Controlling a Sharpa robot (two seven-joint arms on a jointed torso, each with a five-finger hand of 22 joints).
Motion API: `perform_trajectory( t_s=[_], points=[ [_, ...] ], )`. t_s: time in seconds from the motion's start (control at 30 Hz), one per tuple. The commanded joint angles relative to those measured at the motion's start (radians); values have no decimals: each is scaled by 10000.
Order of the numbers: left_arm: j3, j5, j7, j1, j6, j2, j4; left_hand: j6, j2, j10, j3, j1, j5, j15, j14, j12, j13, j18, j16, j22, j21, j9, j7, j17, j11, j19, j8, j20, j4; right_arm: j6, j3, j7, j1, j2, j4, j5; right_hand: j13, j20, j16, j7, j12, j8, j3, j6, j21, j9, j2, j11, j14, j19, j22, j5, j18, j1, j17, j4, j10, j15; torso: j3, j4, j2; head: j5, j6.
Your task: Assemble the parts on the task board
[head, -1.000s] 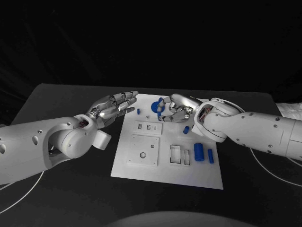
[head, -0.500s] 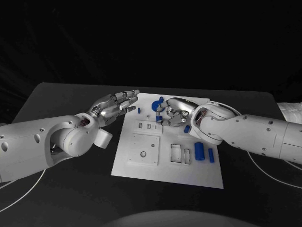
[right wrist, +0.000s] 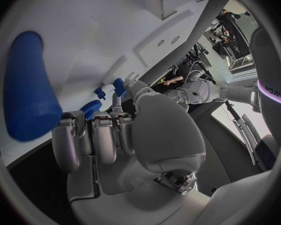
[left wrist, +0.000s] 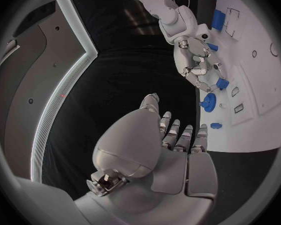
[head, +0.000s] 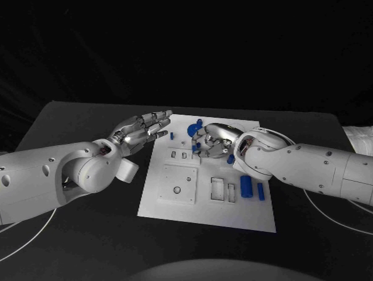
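Note:
The white task board [head: 205, 216] lies mid-table. My right hand [head: 216, 139] is curled down over its far middle and pinches a small blue part [head: 196, 147] against the board; the left wrist view shows that part [left wrist: 222, 83] between the fingertips of the right hand [left wrist: 195, 65]. Just beyond it lies a blue gear [head: 197, 124] [left wrist: 208, 102]. My left hand [head: 140, 130] hovers at the board's far left edge, fingers spread, holding nothing. A blue cylinder [head: 247, 186] and a thin blue pin [head: 260, 191] lie on the board's right side.
A small blue piece [head: 171, 136] stands near the left hand, and another [head: 230, 158] sits beside my right wrist. Rectangular slots [head: 217, 188] and a square inset plate [head: 176, 184] mark the board's near half. Black table surrounds the board.
My right hand has come down and slightly nearer onto the board, fingers curling tighter over the small blue part. The left hand has stayed in place.

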Motion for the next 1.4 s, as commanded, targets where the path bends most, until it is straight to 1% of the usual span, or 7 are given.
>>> perform_trajectory(
  t_s=[0.03,0.4,0.57,0.83,1.07,1.23,1.4],
  points=[
    [7,-43,67,2,197,11,24,-19,-28,-18,49,94,37,26,76,25,13,29,45,-72,59,7,17,12,77,72,58,-29,5,38,-4,-16,-27,17,-18,-197,2630,63,34,7,39,2,60,65,-59,-22,-85,84,1024,531,2417,-4,23,-8,2631,-10,1060,71,-8,-4,-2,22,-15],
    [7,-43,46,2,207,17,25,-23,-21,-10,61,97,44,36,83,42,14,24,58,-71,62,7,21,13,97,79,61,-27,7,167,-4,-42,-37,29,4,-204,2630,80,34,30,39,-81,91,44,-73,-93,-97,102,1024,516,2411,-13,28,-50,2631,-16,1060,88,-4,-7,2,29,-26],
    [7,-43,19,2,205,25,12,-16,-20,-10,63,98,46,37,83,41,13,23,58,-71,64,8,26,12,101,81,64,-27,7,250,-4,-77,-38,29,-7,-245,2630,99,34,50,39,-184,135,13,-88,-179,-128,112,1024,499,2404,-129,33,-49,2631,-75,1060,103,-2,-10,1,36,-45],
    [7,-43,2,1,208,42,-7,-14,-17,-10,67,102,49,37,83,40,12,22,59,-70,65,9,30,12,102,83,66,-27,5,318,-4,-102,-39,38,-27,-282,2630,118,34,75,39,-312,172,-38,-106,-285,-164,124,1024,479,2396,-303,39,-77,2631,-132,1060,117,0,-6,0,27,-37],
    [7,-43,-9,-2,212,51,-22,-14,-17,-10,67,102,49,37,83,40,12,22,59,-70,65,9,30,12,102,83,66,-27,5,376,-5,-123,-40,49,-57,-315,2630,137,34,100,39,-477,202,-116,-132,-421,-199,140,1024,451,2385,-590,48,-121,2631,-201,1060,131,-1,-4,-2,19,-37],
    [7,-43,-15,-3,216,56,-27,-14,-17,-10,67,102,49,37,83,40,12,22,59,-70,65,9,30,12,102,83,66,-27,5,404,-5,-118,-42,55,-65,-352,2630,146,34,99,39,-617,214,-198,-148,-537,-234,134,1024,435,2379,-920,53,-139,2631,-288,1060,133,-4,-1,1,22,-37],
    [7,-44,-21,-5,214,58,-31,-14,-17,-10,67,102,49,37,83,40,12,22,59,-70,65,9,30,12,102,83,66,-27,5,431,-5,-124,-42,62,-75,-393,2630,151,34,99,39,-735,175,-253,-176,-646,-255,133,1024,407,2367,-1417,62,-212,2631,-350,1060,132,-5,-3,2,22,-35]
  ],
)
